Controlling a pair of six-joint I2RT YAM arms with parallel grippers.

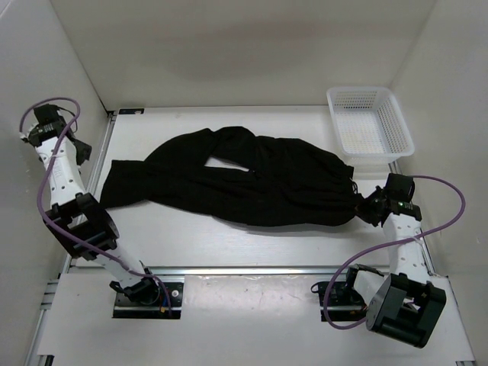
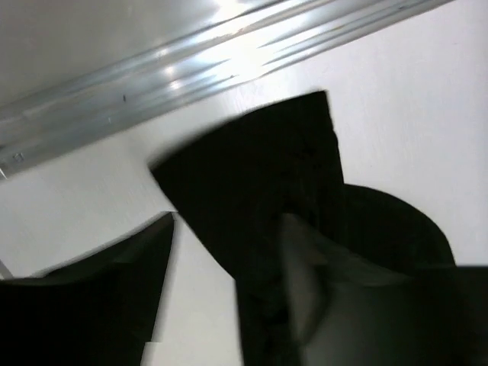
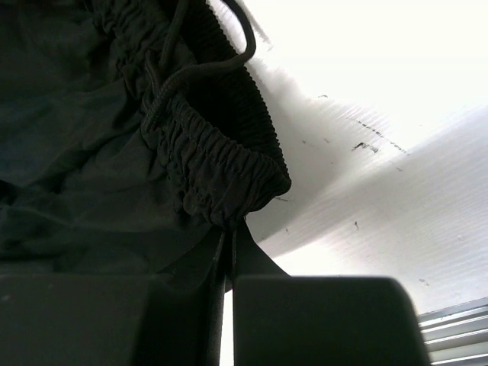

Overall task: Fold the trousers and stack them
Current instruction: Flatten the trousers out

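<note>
Black trousers (image 1: pixel 252 179) lie rumpled across the middle of the white table (image 1: pixel 229 248), waistband to the right, 2 legs trailing left and crossing each other, with a sliver of table showing between them. The right gripper (image 3: pixel 229 248) has its 2 fingers pressed together on the near right corner of the elastic waistband (image 3: pixel 221 164), and a loose drawstring (image 3: pixel 191 69) loops just beyond the pinch. The left gripper (image 1: pixel 44 126) hangs at the far left by the wall, above the leg end. Its blurred wrist view appears to show fingers spread with nothing between them, looking down on a leg end (image 1: pixel 114 183) and an aluminium rail (image 2: pixel 152 80). A white mesh basket (image 1: pixel 398 126) sits at the far right, near the waistband end.

The step in hand looks like straightening the garment before any fold. To do it well, the left gripper needs to come down on the leg end, taking both hems if it can. The 2 arms then draw apart gently, so the twist comes out and the legs lie one on the other. The right pinch is shallow, on 1 gathered corner, so a hard tug could slip it or snag the drawstring. The cloth is best kept low over the table and away from the basket.
</note>
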